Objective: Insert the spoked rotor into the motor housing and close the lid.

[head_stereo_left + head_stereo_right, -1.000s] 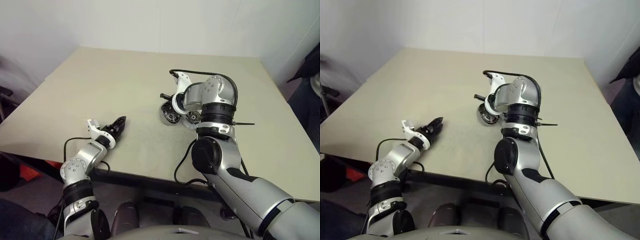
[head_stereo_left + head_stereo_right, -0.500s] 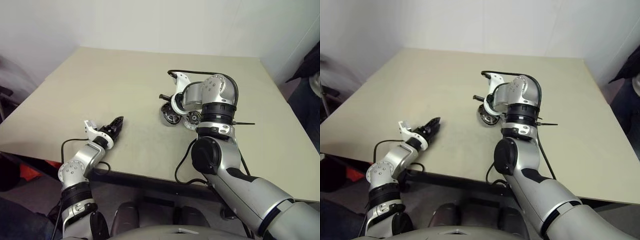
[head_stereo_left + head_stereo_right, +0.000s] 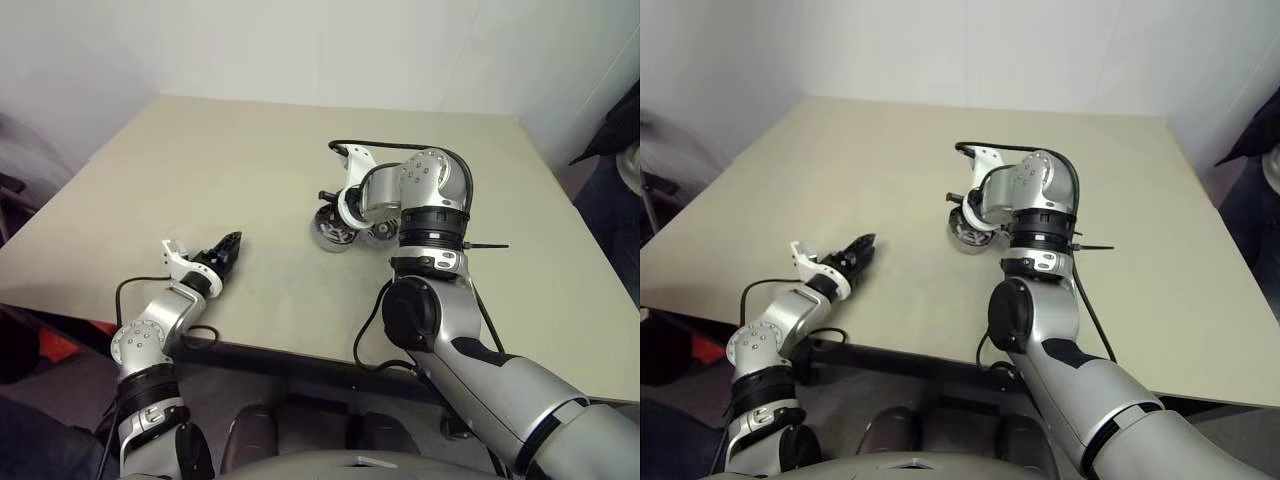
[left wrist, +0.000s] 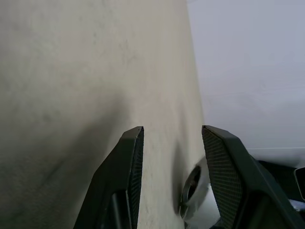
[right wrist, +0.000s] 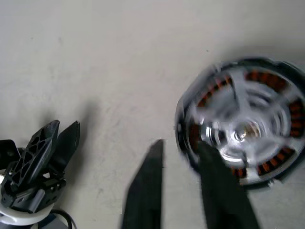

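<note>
Two claws in play. Left claw (image 3: 232,243) hovers low over the near part of the beige table (image 3: 200,160), black fingers spread, empty. Farther out, right claw (image 5: 178,157) sits parted over the round metal motor housing with copper-brown windings (image 5: 243,121), silvery spoked rotor (image 5: 238,129) apparently seated in it, gripping nothing. Housing looks stiff, heavy, smooth-rimmed; take by outer rim. Lid can't be made out. No readable writing.

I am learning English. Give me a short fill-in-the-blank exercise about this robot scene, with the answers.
The left hand is open and holds ____.
The motor housing lies on the ____.
The hand nearest to it is the ____.
Missing words: nothing; table; right hand.
</note>
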Controlling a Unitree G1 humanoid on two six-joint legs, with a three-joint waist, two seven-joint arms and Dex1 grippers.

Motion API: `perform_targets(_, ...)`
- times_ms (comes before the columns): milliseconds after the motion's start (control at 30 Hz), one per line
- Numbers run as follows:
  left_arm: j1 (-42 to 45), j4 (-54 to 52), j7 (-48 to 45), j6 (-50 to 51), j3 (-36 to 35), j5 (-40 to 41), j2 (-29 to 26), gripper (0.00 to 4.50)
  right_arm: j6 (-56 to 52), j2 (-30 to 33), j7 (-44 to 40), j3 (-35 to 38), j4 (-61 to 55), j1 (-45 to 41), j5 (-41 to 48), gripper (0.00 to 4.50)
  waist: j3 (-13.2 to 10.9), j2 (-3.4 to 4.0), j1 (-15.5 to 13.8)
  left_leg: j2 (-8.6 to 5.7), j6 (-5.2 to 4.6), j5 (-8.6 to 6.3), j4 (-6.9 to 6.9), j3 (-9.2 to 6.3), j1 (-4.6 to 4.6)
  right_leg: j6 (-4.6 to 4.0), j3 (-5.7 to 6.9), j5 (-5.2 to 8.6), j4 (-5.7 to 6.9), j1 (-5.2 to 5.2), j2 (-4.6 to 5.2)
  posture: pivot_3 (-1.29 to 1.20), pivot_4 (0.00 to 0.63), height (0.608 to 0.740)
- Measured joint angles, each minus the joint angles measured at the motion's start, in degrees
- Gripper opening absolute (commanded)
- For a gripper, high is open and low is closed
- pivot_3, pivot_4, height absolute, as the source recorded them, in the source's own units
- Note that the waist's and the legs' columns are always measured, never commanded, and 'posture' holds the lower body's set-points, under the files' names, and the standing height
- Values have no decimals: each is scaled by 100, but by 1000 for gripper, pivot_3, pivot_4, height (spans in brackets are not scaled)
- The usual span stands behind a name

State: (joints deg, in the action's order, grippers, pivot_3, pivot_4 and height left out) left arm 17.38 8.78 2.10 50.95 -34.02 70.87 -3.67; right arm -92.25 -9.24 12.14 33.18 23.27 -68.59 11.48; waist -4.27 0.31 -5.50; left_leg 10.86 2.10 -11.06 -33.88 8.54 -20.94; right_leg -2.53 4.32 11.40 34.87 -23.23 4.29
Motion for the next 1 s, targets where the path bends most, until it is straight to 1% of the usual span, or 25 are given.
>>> perform_targets(33,0,0,0,-11,-7,6,-10,2050,0,0,37,-27,-6,1,4,2273,0,0,0,0,1,1,-1,0,0,0,0,0,0,0,0,0,0,740)
perform_targets(300,0,0,5,-76,-24,26,-35,2050,0,0,168,-55,-8,4,136,2273,0,0,0,0,7,4,-4,-1,3,2,-1,-2,7,1,0,0,0,740)
perform_targets(400,2,1,5,-80,-13,24,-43,2050,0,1,55,-51,61,-10,504,2273,0,0,1,1,7,4,-4,-1,4,2,-1,-2,8,1,0,0,0,740)
perform_targets(500,23,8,-49,-82,82,-16,-96,2050,0,7,-248,33,338,-100,1058,2273,0,0,1,1,7,4,-4,-1,5,2,-1,-2,11,1,0,0,0,740)
perform_targets(567,36,9,-144,-99,225,-141,-186,2050,14,23,-693,74,430,-402,1364,2273,-2,3,3,1,7,4,-7,-1,-5,1,-1,-2,14,-8,0,0,0,740)
perform_targets(633,60,8,-272,-124,376,-306,-269,2050,201,118,-1149,-119,385,-809,1591,2273,-1,2,0,3,7,4,-5,-2,-1,1,0,-1,13,-4,-1,0,0,740)
perform_targets(700,143,5,-464,-169,676,-585,-366,2050,951,510,-1871,-839,265,-877,1663,2273,7,-12,-44,7,7,4,-5,-10,8,1,12,0,-4,25,1,0,0,740)
perform_targets(733,201,4,-592,-193,889,-786,-480,2050,1577,891,-2275,-1285,257,-720,1534,2273,21,-34,-107,7,6,3,-9,-11,10,0,17,1,-9,37,5,0,0,740)
perform_targets(767,230,-31,-716,-221,1028,-950,-600,2050,2126,1287,-2551,-1561,266,-510,1335,2273,29,-49,-175,6,3,1,-21,-12,11,-1,17,2,-13,50,7,0,0,740)
perform_targets(833,253,-54,-972,-385,1265,-1354,-880,2050,3015,2076,-2980,-2018,293,-17,948,2273,30,-54,-231,-13,-1,-1,-35,-10,7,3,12,-1,-16,61,24,0,0,740)
perform_targets(867,277,-56,-1115,-479,1367,-1554,-1004,2050,3348,2431,-3124,-2162,320,255,746,2095,29,-53,-238,-24,-1,-1,-38,-7,4,10,7,-6,-14,57,33,0,0,740)
perform_targets(933,396,-51,-1399,-651,1548,-1884,-1197,2050,3852,2941,-3298,-2379,349,690,428,1642,27,-50,-224,-30,-1,0,-40,-6,3,31,-1,-22,-7,51,34,0,0,740)
perform_targets(1000,619,-44,-1679,-787,1766,-2149,-1281,2050,4255,3262,-3378,-2542,382,958,192,952,27,-45,-194,-25,5,3,-40,-6,3,25,-3,-25,3,42,27,0,0,740)
